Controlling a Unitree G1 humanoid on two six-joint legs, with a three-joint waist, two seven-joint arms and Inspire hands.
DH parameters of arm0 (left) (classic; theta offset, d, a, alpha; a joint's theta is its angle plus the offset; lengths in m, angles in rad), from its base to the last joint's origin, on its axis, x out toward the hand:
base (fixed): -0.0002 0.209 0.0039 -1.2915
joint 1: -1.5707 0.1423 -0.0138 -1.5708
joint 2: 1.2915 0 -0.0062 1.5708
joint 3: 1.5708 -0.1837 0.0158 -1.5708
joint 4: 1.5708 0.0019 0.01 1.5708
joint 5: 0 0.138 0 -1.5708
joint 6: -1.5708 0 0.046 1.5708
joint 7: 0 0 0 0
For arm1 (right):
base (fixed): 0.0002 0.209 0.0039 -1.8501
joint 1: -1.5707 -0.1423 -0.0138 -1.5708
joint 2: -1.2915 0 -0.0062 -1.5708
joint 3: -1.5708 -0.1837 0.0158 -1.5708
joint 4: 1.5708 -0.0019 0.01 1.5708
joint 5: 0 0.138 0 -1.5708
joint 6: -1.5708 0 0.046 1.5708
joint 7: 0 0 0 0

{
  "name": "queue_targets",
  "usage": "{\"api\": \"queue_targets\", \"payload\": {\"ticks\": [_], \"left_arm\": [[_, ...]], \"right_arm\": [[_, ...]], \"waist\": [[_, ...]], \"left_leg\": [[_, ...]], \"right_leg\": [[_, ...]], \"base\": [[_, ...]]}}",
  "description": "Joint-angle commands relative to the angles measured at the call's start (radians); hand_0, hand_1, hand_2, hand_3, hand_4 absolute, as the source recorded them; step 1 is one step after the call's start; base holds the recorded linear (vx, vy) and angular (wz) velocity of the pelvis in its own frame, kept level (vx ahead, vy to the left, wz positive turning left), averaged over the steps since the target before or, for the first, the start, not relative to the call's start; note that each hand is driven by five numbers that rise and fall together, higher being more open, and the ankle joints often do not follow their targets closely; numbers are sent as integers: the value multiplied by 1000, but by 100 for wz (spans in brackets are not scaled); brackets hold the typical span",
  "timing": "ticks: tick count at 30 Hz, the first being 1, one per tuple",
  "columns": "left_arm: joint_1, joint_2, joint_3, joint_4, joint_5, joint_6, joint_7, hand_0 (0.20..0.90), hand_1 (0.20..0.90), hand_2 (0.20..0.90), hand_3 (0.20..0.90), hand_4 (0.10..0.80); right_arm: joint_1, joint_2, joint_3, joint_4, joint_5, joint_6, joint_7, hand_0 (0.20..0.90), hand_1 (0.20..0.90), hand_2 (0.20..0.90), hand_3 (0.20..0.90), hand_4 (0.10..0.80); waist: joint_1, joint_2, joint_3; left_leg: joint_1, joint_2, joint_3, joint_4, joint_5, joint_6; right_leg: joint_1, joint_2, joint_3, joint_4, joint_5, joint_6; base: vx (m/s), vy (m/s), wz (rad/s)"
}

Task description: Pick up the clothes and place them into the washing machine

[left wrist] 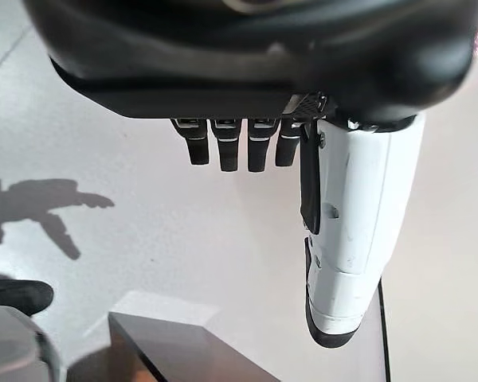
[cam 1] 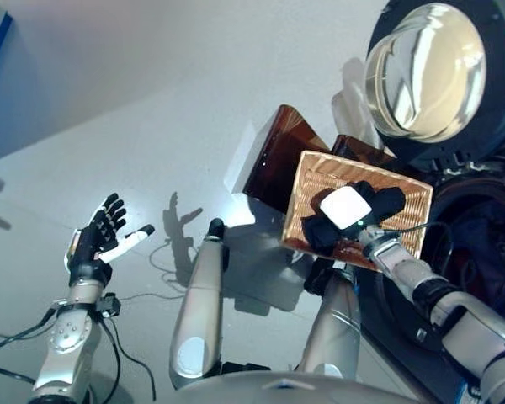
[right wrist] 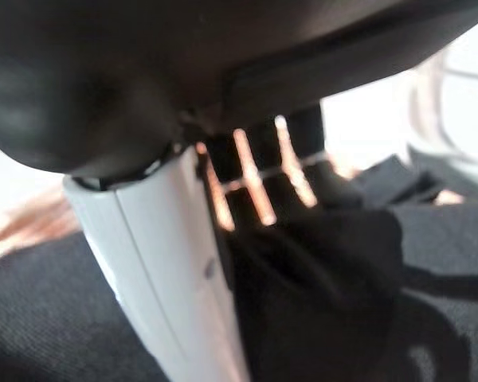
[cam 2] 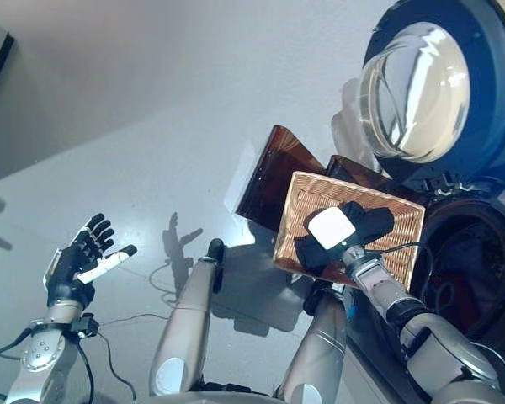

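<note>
your right hand (right wrist: 303, 263) curls into dark clothes (cam 1: 387, 202) in the wicker basket (cam 1: 307, 181), frame centre-right. soft, light, floppy: bunch a thick fold. left hand (cam 1: 97, 236) spread, empty.

Non-task stuff here: a woven wicker basket (cam 1: 320, 181) tilted up off the pale grey floor (cam 1: 151, 109), with a dark brown glossy box thing (cam 1: 273, 156) right behind it, touching or nearly so.
</note>
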Motion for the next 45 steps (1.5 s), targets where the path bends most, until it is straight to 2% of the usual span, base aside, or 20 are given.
{"api": "queue_targets", "payload": {"ticks": [1, 5, 10, 14, 18, 25, 30, 34, 39, 45], "left_arm": [[8, 29, 55, 9, 8, -86, 20, 900, 900, 900, 900, 800], [-1, 14, 49, 48, 16, -86, 23, 900, 900, 900, 900, 800], [-5, -15, 38, 69, 28, -81, 32, 900, 900, 900, 900, 800], [-7, -28, 34, 78, 31, -81, 37, 900, 900, 900, 900, 800], [-7, -46, 40, 84, 44, -80, 55, 900, 900, 900, 900, 800], [-8, -68, 47, 94, 60, -78, 72, 900, 900, 900, 900, 800], [-9, -87, 40, 104, 72, -72, 81, 900, 900, 900, 900, 800], [-7, -104, 31, 113, 70, -60, 81, 900, 900, 900, 900, 800], [2, -119, 29, 117, 49, -44, 71, 900, 900, 900, 900, 800], [12, -132, 20, 124, 18, -32, 44, 900, 900, 900, 900, 800]], "right_arm": [[-15, -36, -72, -23, 62, 4, -59, 200, 200, 200, 200, 300], [11, -3, -117, 13, 120, -1, -58, 200, 200, 200, 200, 300], [61, 125, -212, 77, 278, -29, -61, 200, 200, 200, 200, 300], [77, 185, -262, 96, 370, -47, -66, 200, 200, 200, 200, 300], [102, 244, -349, 38, 524, -98, -71, 200, 200, 200, 200, 300], [139, 274, -462, -46, 697, -165, -77, 200, 200, 200, 200, 300], [189, 325, -572, -167, 920, -260, -61, 200, 200, 200, 200, 300], [220, 370, -645, -200, 1150, -334, -5, 200, 200, 200, 200, 300], [252, 431, -745, -170, 1535, -428, 132, 200, 200, 200, 200, 300], [235, 471, -881, -96, 1892, -495, 238, 200, 200, 200, 200, 300]], "waist": [[-1, -21, -54], [-8, -29, -57], [-20, -31, -49], [-28, -29, -46], [-43, -25, -44], [-62, -8, -51], [-80, 12, -64], [-91, 19, -79], [-100, 30, -93], [-101, 48, -100]], "left_leg": [[47, 39, -26, -185, 109, -47], [102, 35, -16, -247, 131, -45], [183, 34, -3, -301, 146, -42], [230, 35, 11, -331, 152, -40], [285, 39, 32, -350, 155, -41], [314, 34, 47, -347, 149, -40], [320, 32, 60, -345, 146, -42], [318, 36, 65, -338, 140, -46], [311, 35, 67, -335, 141, -48], [298, 37, 65, -327, 139, -52]], "right_leg": [[77, -18, 24, -130, 123, 37], [139, -16, 12, -211, 160, 44], [230, -13, -2, -311, 200, 47], [276, -11, -2, -359, 219, 50], [321, -9, 6, -405, 239, 53], [344, -17, 16, -428, 255, 55], [342, -23, 29, -437, 260, 57], [344, -27, 32, -440, 259, 57], [338, -31, 36, -442, 262, 56], [324, -30, 43, -432, 255, 53]], "base": [[37, 5, -2], [43, 3, -5], [48, 10, -4], [40, 20, -13], [34, 24, -18], [27, 17, -12], [6, 25, -11], [5, 3, -2], [0, 0, 0], [0, 0, 0]]}}
